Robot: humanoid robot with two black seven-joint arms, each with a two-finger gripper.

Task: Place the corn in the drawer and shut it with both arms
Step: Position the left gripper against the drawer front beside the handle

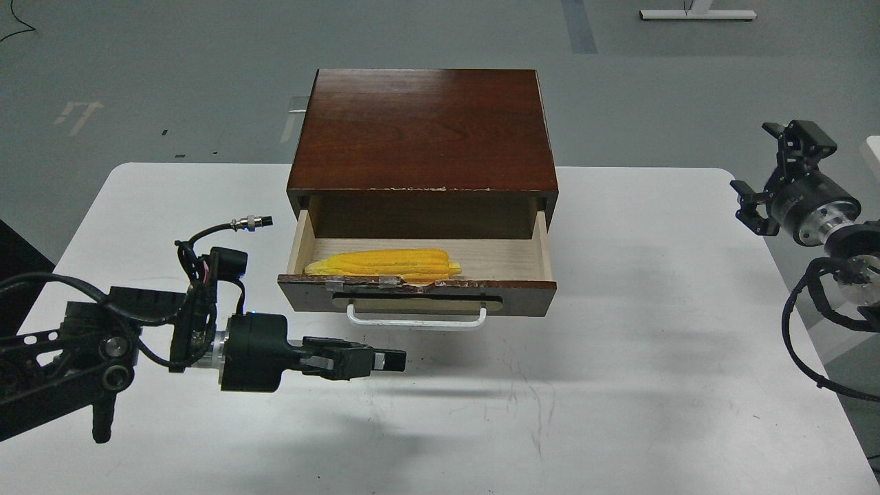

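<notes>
The yellow corn (385,263) lies on its side inside the open drawer (416,292), along its front left, behind the chipped dark front with the white bar handle (416,320). My left gripper (393,361) hangs well above the table, pointing right, just below and in front of the handle's left end. It holds nothing and is seen side-on, so its fingers cannot be told apart. My right gripper (768,172) is at the table's far right edge, well away from the drawer, with its claws spread and empty.
The dark brown cabinet (423,130) stands at the back middle of the white table (619,385). The cables of my right arm (808,344) hang at the right edge.
</notes>
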